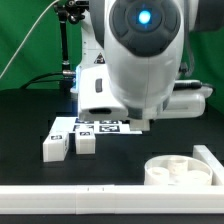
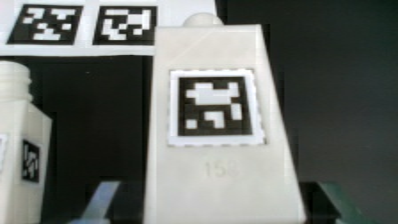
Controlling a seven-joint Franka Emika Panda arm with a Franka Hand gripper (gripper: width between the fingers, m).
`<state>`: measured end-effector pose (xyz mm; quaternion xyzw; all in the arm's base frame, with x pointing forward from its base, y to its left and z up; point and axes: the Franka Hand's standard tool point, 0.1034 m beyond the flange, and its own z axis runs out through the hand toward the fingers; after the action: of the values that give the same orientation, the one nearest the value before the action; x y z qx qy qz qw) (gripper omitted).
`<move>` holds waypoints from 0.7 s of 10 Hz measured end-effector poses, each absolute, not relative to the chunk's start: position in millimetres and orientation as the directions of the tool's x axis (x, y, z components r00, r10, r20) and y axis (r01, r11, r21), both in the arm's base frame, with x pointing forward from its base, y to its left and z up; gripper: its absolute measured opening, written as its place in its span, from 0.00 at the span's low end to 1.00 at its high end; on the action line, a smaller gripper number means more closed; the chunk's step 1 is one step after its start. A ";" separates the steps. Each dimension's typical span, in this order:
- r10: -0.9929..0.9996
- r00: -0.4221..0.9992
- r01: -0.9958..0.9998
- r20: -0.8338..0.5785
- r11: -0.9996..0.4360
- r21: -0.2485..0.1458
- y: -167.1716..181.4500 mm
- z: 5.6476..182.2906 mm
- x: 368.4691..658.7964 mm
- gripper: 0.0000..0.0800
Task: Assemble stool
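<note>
In the wrist view a white stool leg with a black-and-white tag stands between my gripper's fingers, and the jaws are shut on its sides. A second leg lies on the table at the view's left. In the exterior view the arm's bulky wrist hides most of the gripper and the held leg. Two loose legs lie on the black table toward the exterior view's left. The round rimmed seat rests at the front on the exterior view's right.
The marker board lies flat just behind the legs. A long white border rail runs along the table's front edge, and a short piece borders the seat on the exterior view's right.
</note>
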<state>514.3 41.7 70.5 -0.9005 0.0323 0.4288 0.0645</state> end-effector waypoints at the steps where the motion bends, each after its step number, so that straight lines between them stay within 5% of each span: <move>1: -0.005 0.644 -0.113 -0.765 -0.990 -0.089 41.9 68.0 517.1 0.43; 5: -0.020 0.751 -0.107 -0.660 -0.990 -0.093 44.9 64.8 541.1 0.43; 7: -0.023 0.824 -0.095 -0.567 -0.991 -0.098 50.9 89.2 552.9 0.43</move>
<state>552.9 50.9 89.2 -0.9530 0.0309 0.2953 0.0608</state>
